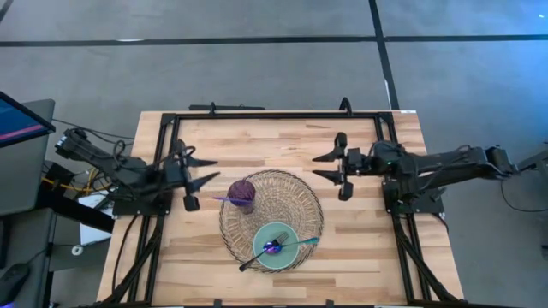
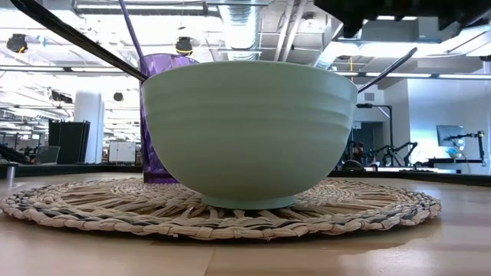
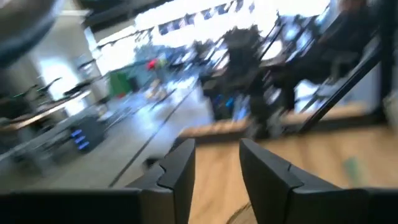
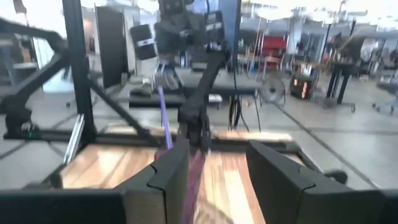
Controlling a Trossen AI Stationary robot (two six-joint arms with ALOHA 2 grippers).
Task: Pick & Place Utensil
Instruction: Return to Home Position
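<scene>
Two arms flank a woven mat (image 1: 295, 192), left gripper (image 1: 210, 169) and right gripper (image 1: 317, 166) spread and empty; homing should rise clear of the violet cup (image 1: 241, 192).

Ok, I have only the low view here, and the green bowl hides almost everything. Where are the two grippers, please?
Observer: In the high view, the left gripper is just off the upper left edge of the woven mat, open and holding nothing.
Operator: And the right one?
Observer: The right gripper is by the mat's upper right edge, also open and empty.
Operator: What lies inside the bowl?
Observer: The green bowl holds a black fork and a teal-handled spoon, both leaning out over its rim.
</scene>
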